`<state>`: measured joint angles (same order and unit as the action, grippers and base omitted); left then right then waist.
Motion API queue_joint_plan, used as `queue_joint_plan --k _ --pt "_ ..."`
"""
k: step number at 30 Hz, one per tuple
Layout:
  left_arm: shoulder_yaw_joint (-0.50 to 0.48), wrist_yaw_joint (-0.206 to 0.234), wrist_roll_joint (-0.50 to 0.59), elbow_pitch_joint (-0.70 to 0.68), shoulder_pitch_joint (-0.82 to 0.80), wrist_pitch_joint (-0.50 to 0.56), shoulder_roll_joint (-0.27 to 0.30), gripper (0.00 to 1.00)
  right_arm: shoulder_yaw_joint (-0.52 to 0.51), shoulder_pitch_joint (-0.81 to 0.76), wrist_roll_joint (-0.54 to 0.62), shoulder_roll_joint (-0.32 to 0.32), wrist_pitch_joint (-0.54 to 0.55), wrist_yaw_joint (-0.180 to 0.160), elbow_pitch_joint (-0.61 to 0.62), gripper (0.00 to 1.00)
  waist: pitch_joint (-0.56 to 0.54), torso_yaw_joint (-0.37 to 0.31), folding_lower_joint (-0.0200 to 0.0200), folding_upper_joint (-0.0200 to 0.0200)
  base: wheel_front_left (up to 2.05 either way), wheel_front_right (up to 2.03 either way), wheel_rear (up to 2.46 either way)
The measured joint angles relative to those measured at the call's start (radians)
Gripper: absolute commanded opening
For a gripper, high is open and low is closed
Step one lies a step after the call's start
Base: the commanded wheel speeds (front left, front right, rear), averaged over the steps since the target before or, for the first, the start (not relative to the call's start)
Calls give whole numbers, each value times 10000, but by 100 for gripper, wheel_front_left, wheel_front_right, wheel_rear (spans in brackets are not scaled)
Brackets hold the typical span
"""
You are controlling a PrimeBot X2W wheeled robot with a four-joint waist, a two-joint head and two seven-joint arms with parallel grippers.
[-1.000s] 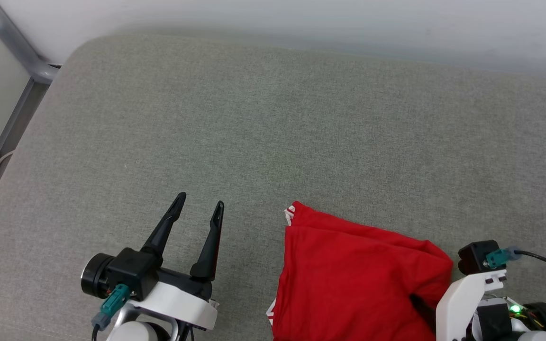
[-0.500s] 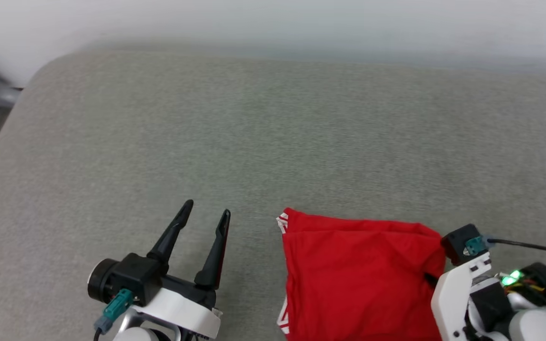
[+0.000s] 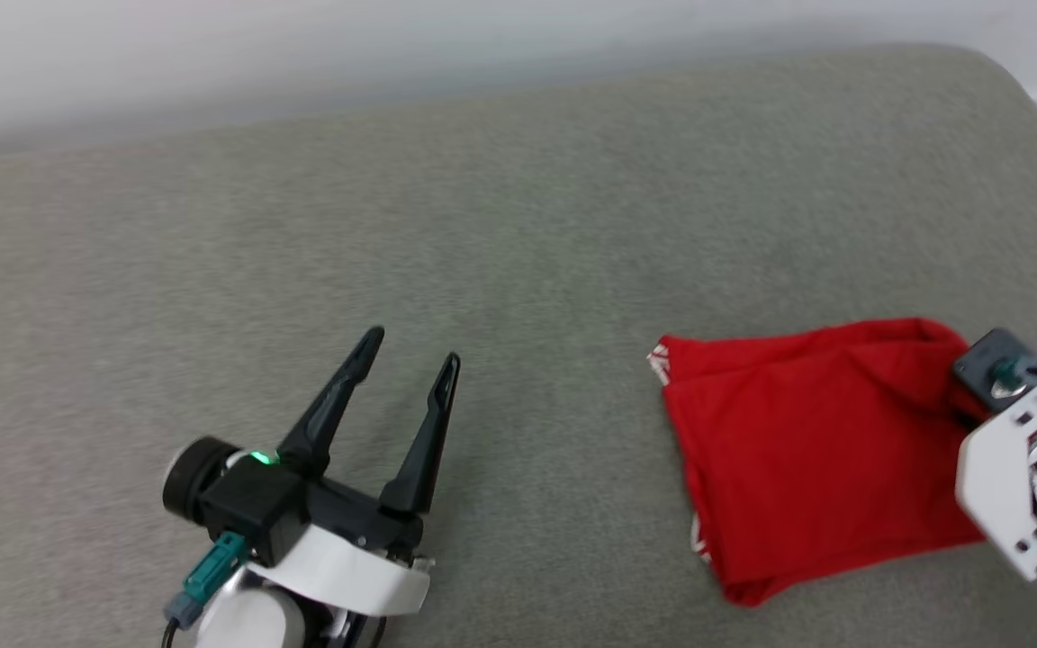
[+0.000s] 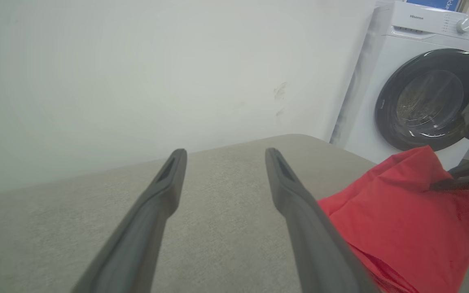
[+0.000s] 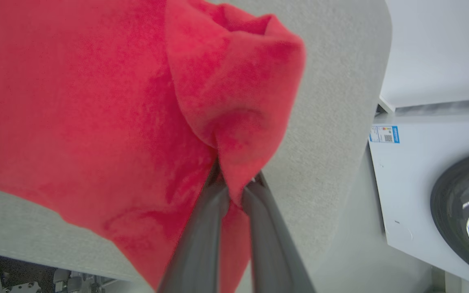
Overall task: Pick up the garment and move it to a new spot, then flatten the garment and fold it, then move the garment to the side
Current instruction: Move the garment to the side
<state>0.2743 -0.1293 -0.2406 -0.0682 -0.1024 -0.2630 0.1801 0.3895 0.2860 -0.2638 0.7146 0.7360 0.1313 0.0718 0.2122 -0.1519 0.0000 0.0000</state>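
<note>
Garment (image 3: 807,441) rightward, in R end effector (image 5: 234,190)

On cushion (image 3: 518,225): garment (image 3: 807,450) right of left gripper (image 3: 413,346)

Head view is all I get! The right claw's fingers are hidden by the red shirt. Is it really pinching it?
Observer: Yes. The right wrist view shows the right claw shut on a bunched fold of the garment.
Operator: Is it all up in the air?
Observer: No. From the left wrist view, just the pinched corner rises in a peak; the rest looks to lie on the cushion.
Operator: What's past the cushion's end?
Observer: A white washing machine with a dark round door.
</note>
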Motion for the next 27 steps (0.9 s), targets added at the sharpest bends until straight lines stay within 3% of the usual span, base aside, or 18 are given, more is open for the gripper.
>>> queue_joint_plan --k 8,15,20,27 --pt "468 0 196 -949 -1070 58 836 100 199 1621 -82 1016 -1505 4 -1684 0 1332 -1191 1 0 0 0 0" --pt "602 0 324 -2272 -1994 867 1350 100 -362 2768 48 1375 -3204 4 -4048 0 2728 -1785 2 0 0 0 0" --pt "506 17 351 -2987 -2338 1235 1569 100 -913 3309 151 1402 -4121 4 -5649 0 3521 -1809 1 -1 0 0 0" --pt "349 150 353 -3542 -2469 1446 1689 100 -1960 3994 648 1212 -5177 4 -7348 0 4199 -1311 2 0 0 0 0"
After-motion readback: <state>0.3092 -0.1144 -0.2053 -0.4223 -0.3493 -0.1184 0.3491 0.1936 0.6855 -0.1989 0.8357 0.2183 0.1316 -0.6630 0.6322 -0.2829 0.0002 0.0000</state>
